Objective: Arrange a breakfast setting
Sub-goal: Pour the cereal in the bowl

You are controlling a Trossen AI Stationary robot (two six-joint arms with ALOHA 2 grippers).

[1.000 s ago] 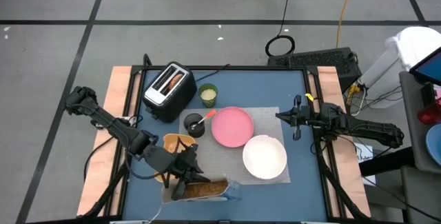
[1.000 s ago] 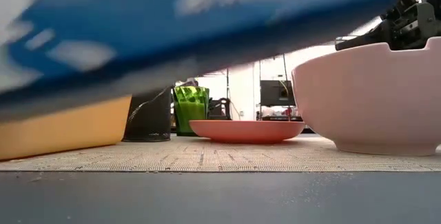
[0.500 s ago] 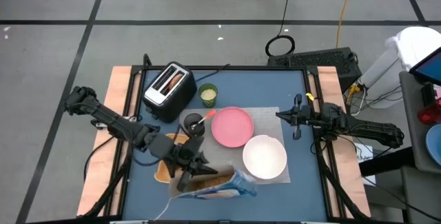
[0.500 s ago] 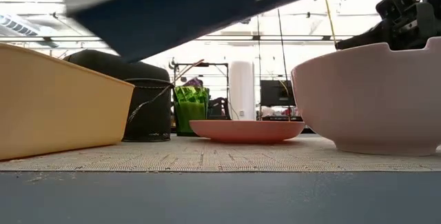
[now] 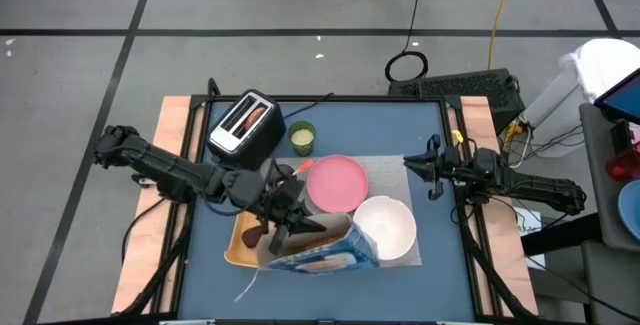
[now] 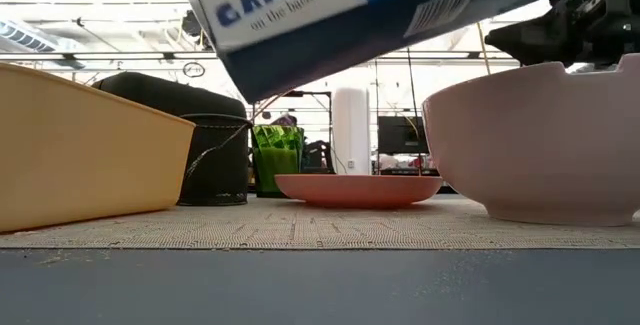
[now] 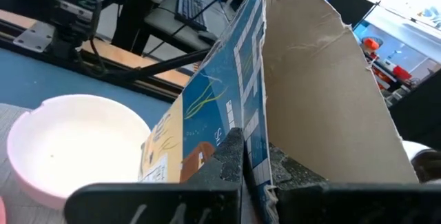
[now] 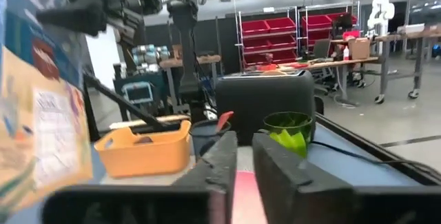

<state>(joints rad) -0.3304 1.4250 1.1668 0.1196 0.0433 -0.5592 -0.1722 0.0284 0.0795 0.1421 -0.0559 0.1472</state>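
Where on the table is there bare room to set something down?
Free: the blue table behind the pink plate, right of the green cup; also its left edge beside the yellow tray. Crowded: around the cereal box, white bowl and toaster.

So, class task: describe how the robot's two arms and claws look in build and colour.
Both arms are dark, jointed tubes with black cabling alongside. The left claw and right claw each have two flat, blocky black fingers. A small yellow tag sits near the right claw.

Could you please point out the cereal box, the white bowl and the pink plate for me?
cereal box (image 5: 325,250): high view, on its blue side panel.
white bowl (image 5: 385,227): high view, on the bare inside.
pink plate (image 5: 337,183): high view, on its flat middle.
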